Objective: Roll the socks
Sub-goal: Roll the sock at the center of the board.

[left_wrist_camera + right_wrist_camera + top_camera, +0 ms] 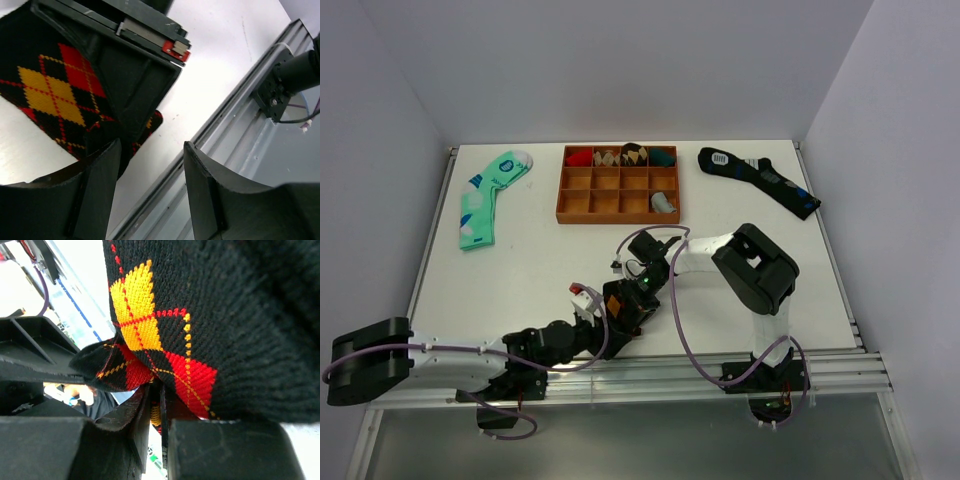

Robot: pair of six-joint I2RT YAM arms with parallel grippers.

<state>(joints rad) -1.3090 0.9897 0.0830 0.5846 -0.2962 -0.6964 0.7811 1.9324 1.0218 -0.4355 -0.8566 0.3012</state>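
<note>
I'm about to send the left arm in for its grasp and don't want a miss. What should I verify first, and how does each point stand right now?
1. Hold of the right gripper on the argyle sock: ok, jaws shut on a fold of fabric.
2. Readiness of the left gripper: ok, jaws open, nothing held.
3. Sock between the left jaws: not ok, the fabric lies beyond them, beside one finger.
4. Room from the rail: cannot tell, though the sock's end looks close to it.
5. How far the roll has got: cannot tell, the arms hide the sock from above.
</note>
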